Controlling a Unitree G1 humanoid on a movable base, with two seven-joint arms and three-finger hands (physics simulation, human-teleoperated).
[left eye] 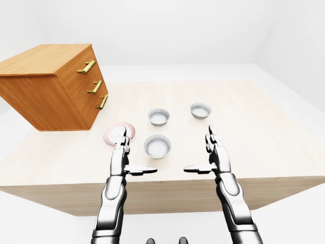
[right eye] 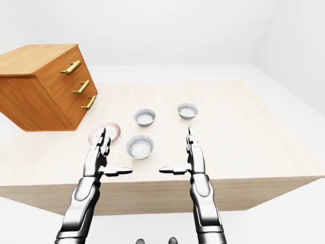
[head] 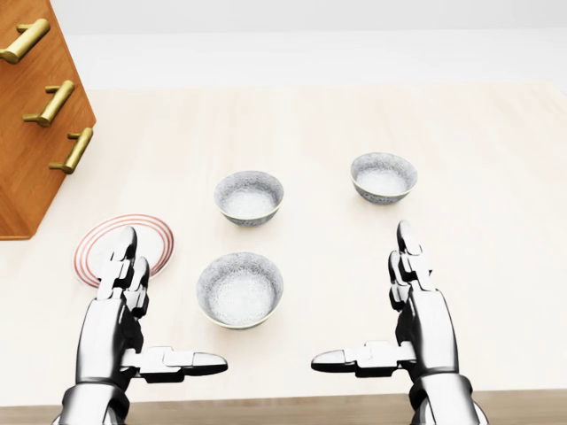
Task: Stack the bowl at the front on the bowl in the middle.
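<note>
i've got l hand (head: 120,314) & r hand (head: 423,319) both spread, gripping nothing, either side of front bowl (head: 240,289); mid bowl (head: 249,197) just above it in head view.

My head view looks steeply down from close over the desk (head: 496,266), clipping the drawer chest (head: 35,133) at its left edge. My two eye views look down less steeply from farther off, taking in most of the desk and chest. All three share the bowls (head: 240,289), my left hand (head: 111,332) and right hand (head: 431,332).
</note>
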